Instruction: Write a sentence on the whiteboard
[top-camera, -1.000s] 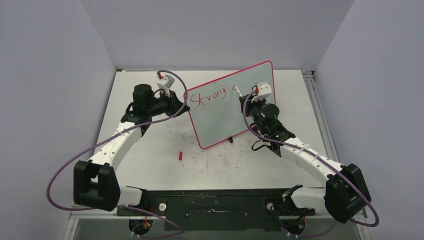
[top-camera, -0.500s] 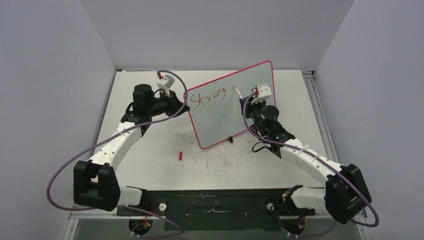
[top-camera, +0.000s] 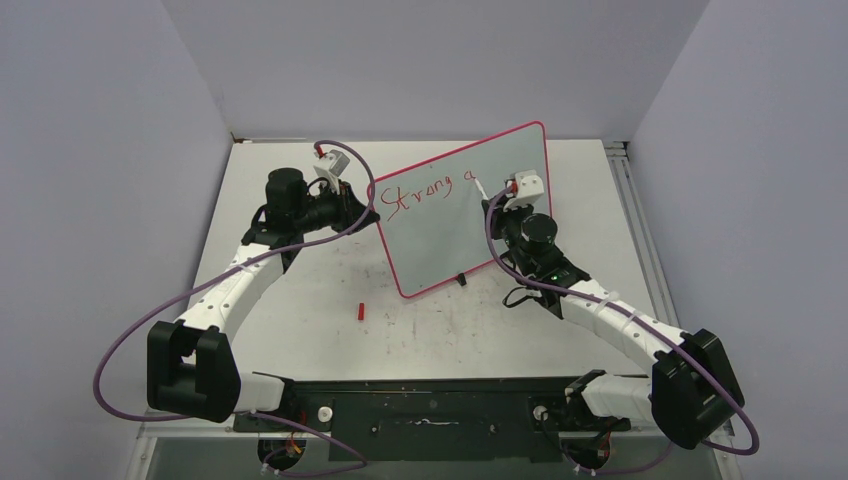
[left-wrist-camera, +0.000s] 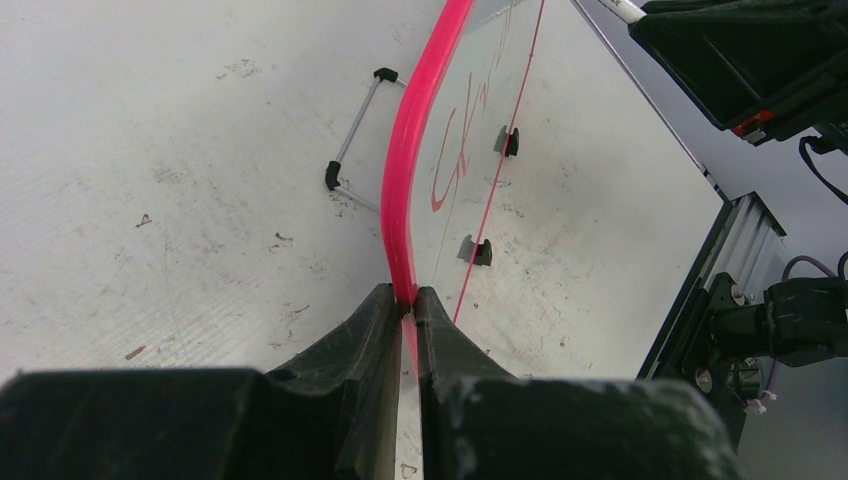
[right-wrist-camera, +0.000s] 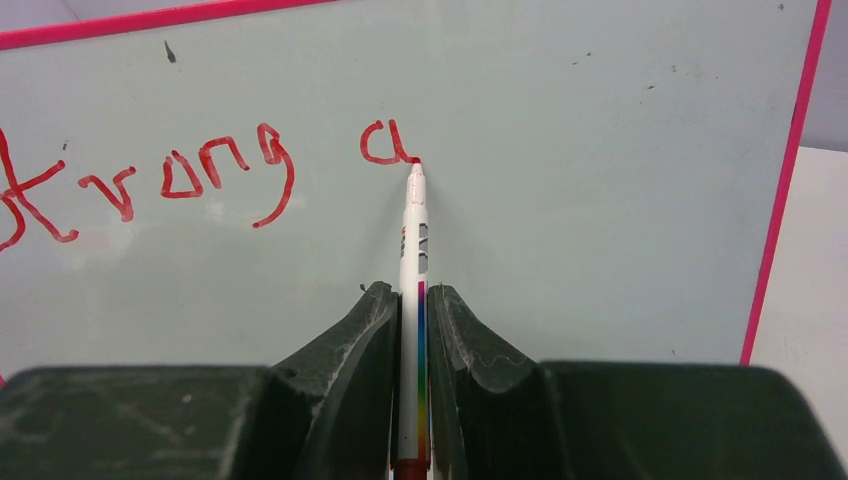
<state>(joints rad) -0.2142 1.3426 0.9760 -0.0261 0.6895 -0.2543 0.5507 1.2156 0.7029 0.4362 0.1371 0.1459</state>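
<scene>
On the table (top-camera: 300, 290), the left claw (left-wrist-camera: 405, 297) clamps the whiteboard (top-camera: 450, 235) by its rim, while the right claw (right-wrist-camera: 412, 300) grips a marker (right-wrist-camera: 413, 230) touching the red writing (right-wrist-camera: 385, 145).

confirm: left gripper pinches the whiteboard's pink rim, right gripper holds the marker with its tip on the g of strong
One slip: the marker tip sits at the tail of the "a" after "Strong", not on the g, as the right wrist view shows. The left gripper on the whiteboard rim stands.

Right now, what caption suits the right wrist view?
Fingers pinch a marker, its tip at red lettering "Strong a" on the whiteboard.
</scene>
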